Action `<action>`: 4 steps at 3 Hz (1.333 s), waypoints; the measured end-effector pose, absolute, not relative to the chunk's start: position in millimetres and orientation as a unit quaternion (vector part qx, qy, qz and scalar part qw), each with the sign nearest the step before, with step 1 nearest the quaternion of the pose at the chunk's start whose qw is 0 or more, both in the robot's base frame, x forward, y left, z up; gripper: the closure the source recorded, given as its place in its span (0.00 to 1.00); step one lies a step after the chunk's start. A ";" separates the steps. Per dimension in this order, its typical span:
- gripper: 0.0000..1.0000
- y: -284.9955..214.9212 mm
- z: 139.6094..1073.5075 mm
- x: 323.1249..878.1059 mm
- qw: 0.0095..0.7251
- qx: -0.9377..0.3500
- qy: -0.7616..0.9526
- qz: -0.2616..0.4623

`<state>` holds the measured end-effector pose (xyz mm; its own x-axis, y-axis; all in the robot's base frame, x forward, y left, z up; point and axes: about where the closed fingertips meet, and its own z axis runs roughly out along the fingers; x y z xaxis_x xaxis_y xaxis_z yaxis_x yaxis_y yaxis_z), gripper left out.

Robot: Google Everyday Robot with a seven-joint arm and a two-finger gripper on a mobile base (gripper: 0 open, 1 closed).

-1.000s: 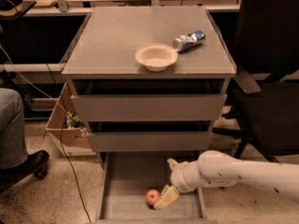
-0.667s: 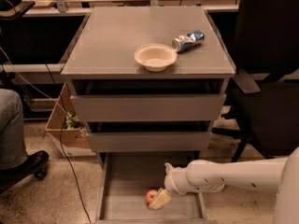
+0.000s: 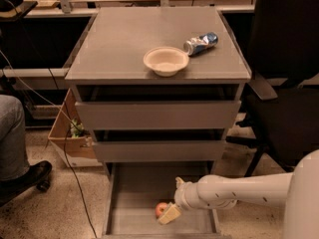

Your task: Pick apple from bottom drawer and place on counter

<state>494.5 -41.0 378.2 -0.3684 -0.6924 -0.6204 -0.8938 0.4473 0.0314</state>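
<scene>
While the white arm (image 3: 234, 193) reaches in low from the right, the pincer (image 3: 168, 214) sits down inside the open bottom drawer (image 3: 134, 193), pressed up against the right side of the apple (image 3: 160, 209), which lies on the drawer floor towards the near end. The pincer is not clamped on the fruit but standing open beside it. This looks like the approach before the grasp, early in the job. To do it well: centre the apple squarely, take a firm hold on that round, rollable shape, then lift and draw out towards the near side, clear of the drawer fronts above. Up on the tabletop (image 3: 124, 39) sit a bowl (image 3: 166, 60) and a crushed can (image 3: 201, 43); aim left, away from both.
</scene>
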 end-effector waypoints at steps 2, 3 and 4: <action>0.00 -58.9 305.9 493.9 0.306 -0.465 0.808 0.194; 0.00 -65.7 271.8 494.7 0.327 -0.441 0.812 0.196; 0.00 -61.4 238.2 502.4 0.343 -0.420 0.816 0.203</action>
<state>502.4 -61.4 238.2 -0.4130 -0.5455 -0.7293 -0.8236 0.5654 0.0435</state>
